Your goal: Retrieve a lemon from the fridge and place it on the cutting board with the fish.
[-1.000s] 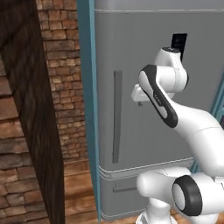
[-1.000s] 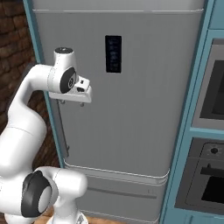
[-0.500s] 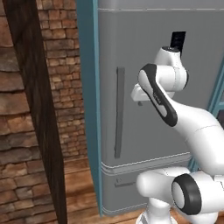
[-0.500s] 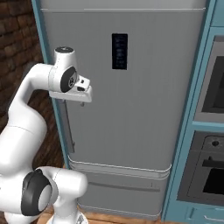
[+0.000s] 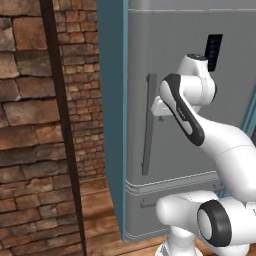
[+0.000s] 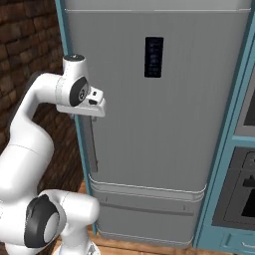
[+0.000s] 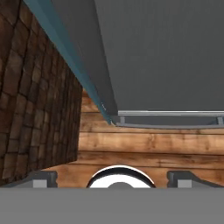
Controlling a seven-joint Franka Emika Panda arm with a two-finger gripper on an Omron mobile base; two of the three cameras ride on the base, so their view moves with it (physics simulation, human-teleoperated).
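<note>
The fridge [image 6: 159, 119] stands shut, filling the scene ahead, teal trim and brick wall [image 5: 30, 125] to its left. Its door looks heavy and stiff, so the long vertical handle [image 5: 148, 125] on its left edge is the place to grasp. The pincer [image 7: 112, 176] hangs wide open near that handle, pointing down at the wooden floor [image 7: 148, 144]

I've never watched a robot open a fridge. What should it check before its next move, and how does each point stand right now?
1. Fridge door shut, needs opening: ok, shut.
2. Handle in view and free: ok.
3. Gripper open, holding nothing: ok.
4. Gripper around the handle: not ok; in the hand view it points down at the wooden floor.
5. Hand near the handle: ok in both base views.
6. Lemon inside: cannot tell.
</note>
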